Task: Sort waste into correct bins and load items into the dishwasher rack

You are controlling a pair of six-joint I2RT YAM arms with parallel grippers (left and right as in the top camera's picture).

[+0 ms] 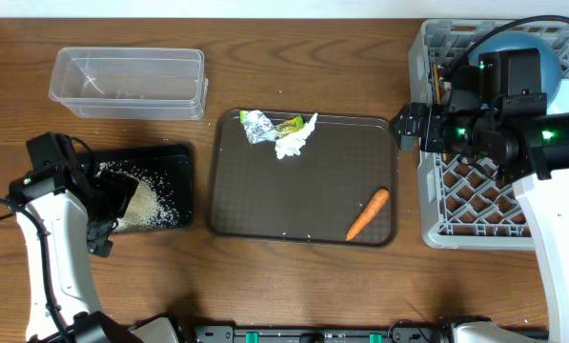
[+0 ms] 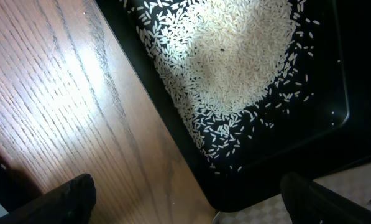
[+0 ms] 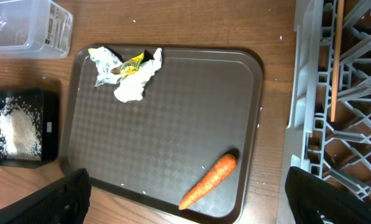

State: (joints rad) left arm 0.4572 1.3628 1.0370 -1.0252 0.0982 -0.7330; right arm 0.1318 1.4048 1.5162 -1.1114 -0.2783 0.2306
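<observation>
Loose white rice (image 1: 149, 202) (image 2: 235, 56) lies in the black tray (image 1: 174, 157) (image 2: 359, 68) at the left. My left gripper (image 1: 111, 202) (image 2: 194, 205) hovers open over that tray's near corner, holding nothing. On the brown serving tray (image 1: 303, 191) (image 3: 173, 124) lie crumpled foil (image 3: 103, 62), a green-yellow wrapper (image 3: 130, 62), a white tissue (image 3: 134, 87) and an orange carrot (image 1: 368, 212) (image 3: 210, 180). My right gripper (image 1: 405, 127) (image 3: 191, 202) is open above the serving tray's right edge. The grey rack (image 1: 470, 200) (image 3: 353, 124) holds chopsticks (image 3: 336, 56) and a blue bowl (image 1: 543, 48), which my right arm partly hides.
The clear plastic tub (image 1: 130, 81) (image 3: 23, 25) stands at the back left, with nothing seen inside it. Bare wooden tabletop (image 1: 294, 76) runs along the back and front edges. A few rice grains dot the serving tray.
</observation>
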